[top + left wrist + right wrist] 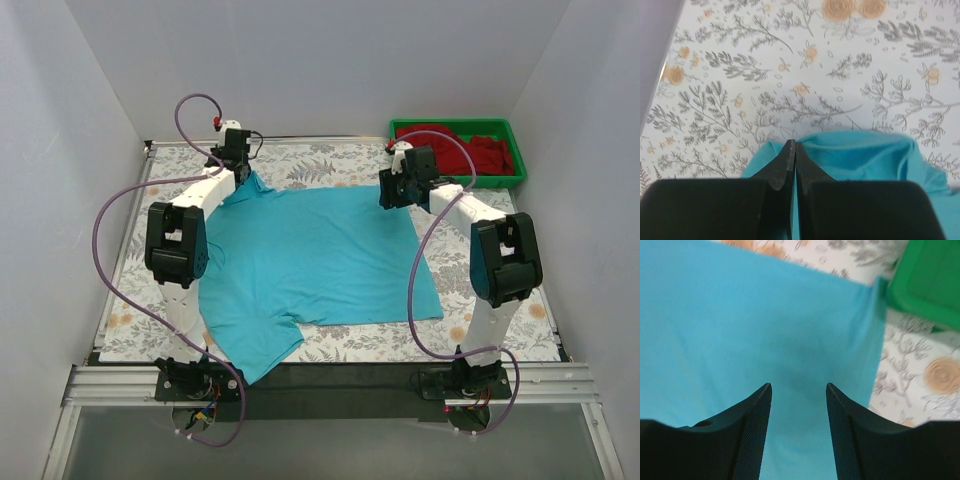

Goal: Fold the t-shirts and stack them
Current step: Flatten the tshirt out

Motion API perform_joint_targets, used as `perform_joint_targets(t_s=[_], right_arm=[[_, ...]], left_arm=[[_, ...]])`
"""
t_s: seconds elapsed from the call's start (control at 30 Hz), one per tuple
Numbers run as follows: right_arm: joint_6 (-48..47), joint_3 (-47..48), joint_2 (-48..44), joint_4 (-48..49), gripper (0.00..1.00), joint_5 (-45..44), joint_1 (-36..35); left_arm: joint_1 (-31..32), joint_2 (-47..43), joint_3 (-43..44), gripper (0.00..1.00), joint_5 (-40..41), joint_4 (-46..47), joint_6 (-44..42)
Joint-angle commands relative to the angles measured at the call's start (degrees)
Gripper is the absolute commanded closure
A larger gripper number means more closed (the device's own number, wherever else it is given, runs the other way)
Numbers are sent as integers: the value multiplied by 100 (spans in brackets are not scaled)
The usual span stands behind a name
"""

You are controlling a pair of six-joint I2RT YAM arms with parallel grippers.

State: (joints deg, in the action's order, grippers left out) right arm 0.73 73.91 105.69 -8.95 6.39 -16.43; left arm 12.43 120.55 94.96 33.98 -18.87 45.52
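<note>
The turquoise-blue t-shirt [310, 265] lies spread on the flowered table, one sleeve hanging toward the near edge. My left gripper [243, 172] is shut on the shirt's far left corner; in the left wrist view [792, 144] blue cloth [870, 155] shows between and beside the closed fingers. My right gripper [392, 195] is open above the shirt's far right corner; in the right wrist view [799, 388] the cloth [765, 325] lies flat below the spread fingers. The dark red t-shirt [465, 150] lies bunched in the green tray.
The green plastic tray [517, 180] stands at the far right corner, its corner also in the right wrist view [930, 285]. White walls enclose the table on three sides. The flowered tablecloth [330, 160] shows around the shirt.
</note>
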Motion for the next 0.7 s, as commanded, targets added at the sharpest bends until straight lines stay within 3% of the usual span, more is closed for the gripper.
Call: perform_joint_targets(t_s=[0.0, 0.4, 0.67], right_arm=[[-354, 711, 329, 183, 53, -419, 131], [-1488, 2302, 1753, 183, 57, -912, 166], [-1690, 2760, 2228, -19, 62, -474, 131]], left_arm=[[-82, -59, 312, 100, 92, 489, -306], [-232, 759, 954, 100, 153, 1211, -904], [-486, 610, 533, 100, 329, 1263, -860]])
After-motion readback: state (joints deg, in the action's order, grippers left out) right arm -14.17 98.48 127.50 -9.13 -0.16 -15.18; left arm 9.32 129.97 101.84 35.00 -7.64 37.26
